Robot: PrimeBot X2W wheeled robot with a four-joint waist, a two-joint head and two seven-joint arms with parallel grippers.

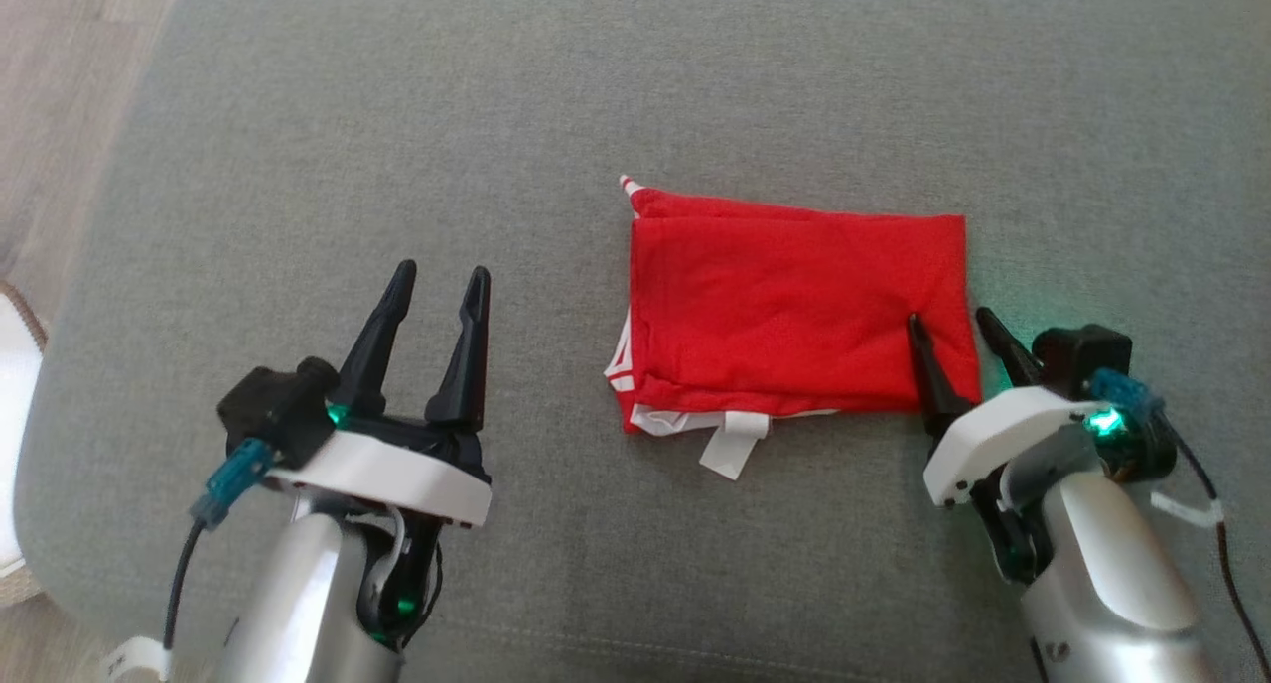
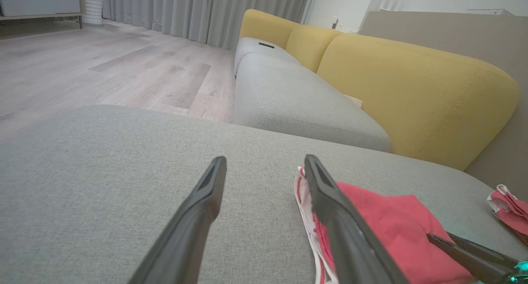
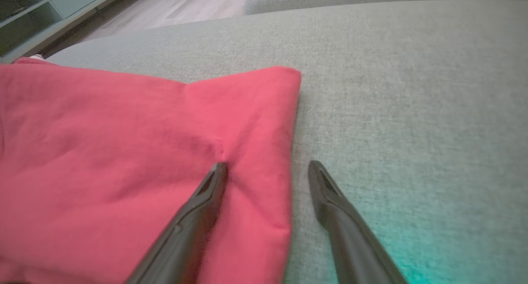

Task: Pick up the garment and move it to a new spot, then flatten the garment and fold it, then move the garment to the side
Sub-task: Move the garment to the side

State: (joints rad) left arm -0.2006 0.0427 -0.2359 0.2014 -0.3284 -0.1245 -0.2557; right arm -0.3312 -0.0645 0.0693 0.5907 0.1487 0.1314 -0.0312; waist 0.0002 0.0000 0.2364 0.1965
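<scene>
The garment (image 1: 794,306) lies folded at the middle of the cushion (image 1: 298,147), so I judge only the move aside is left. My right pincer (image 1: 948,316) stands open astride its right edge, holding nothing. The left pincer (image 1: 442,269), also open and empty, sits apart. Next I must close through every layer.

Left claw (image 1: 442,269), right claw (image 1: 947,316) (both agape)

Garment (image 1: 794,306) on cushion (image 1: 298,167), left pincer (image 1: 442,268) well left of it, right pincer (image 1: 948,316) straddling its right edge
</scene>
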